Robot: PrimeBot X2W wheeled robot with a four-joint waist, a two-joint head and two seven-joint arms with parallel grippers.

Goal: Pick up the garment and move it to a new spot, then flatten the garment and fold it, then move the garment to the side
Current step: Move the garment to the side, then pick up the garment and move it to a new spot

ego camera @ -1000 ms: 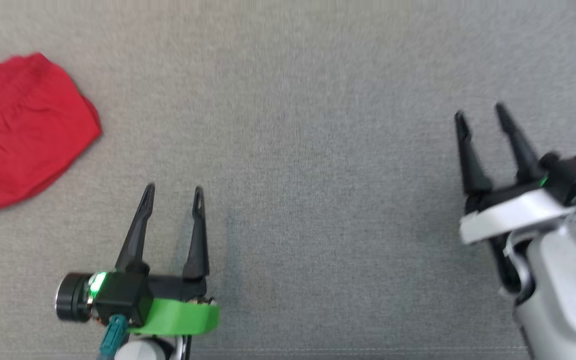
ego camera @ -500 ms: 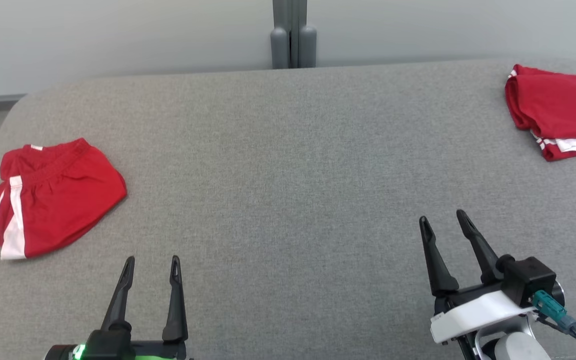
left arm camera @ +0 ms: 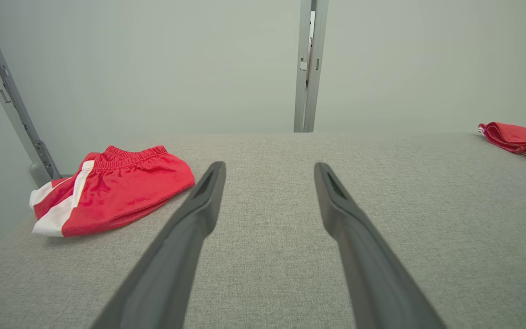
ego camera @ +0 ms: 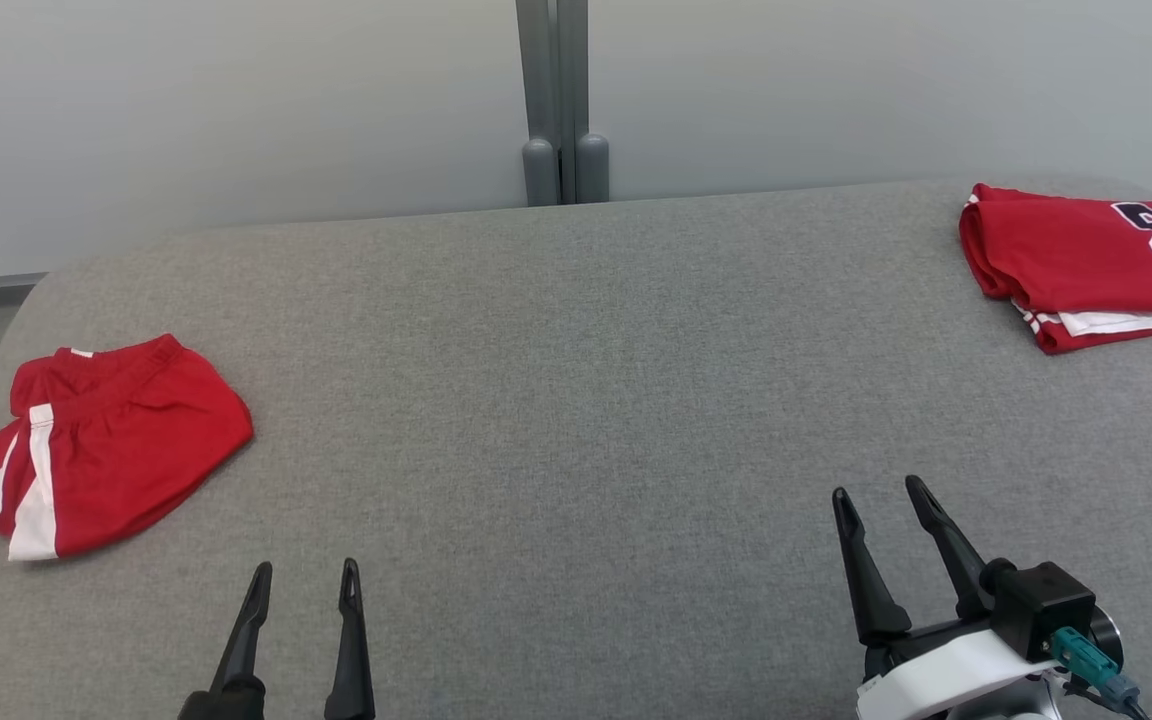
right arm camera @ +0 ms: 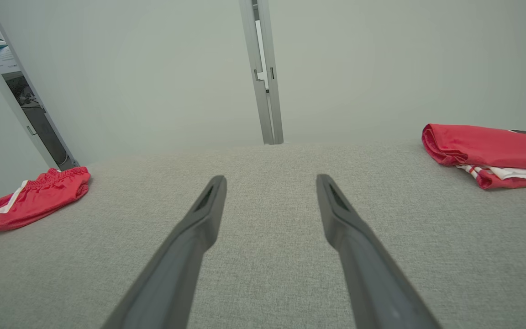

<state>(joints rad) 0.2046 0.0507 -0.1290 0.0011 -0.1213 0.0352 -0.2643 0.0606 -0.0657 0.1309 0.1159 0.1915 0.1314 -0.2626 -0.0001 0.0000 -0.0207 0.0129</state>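
The folded red jersey (ego camera: 1086, 250) at the far right of the grey padded surface (ego camera: 576, 400) runs off the head view's right edge, so its dark number is cut mid-digit and cannot be fully read, and the fold hides its lower layers apart from a white strip. The left gripper (ego camera: 305, 567) is cut by the bottom edge just below its two fingers, and the right gripper (ego camera: 876, 488) loses its wrist mount and cable there too. In the right wrist view the red shorts (right arm camera: 39, 196) have their white-striped end clipped by the left edge.
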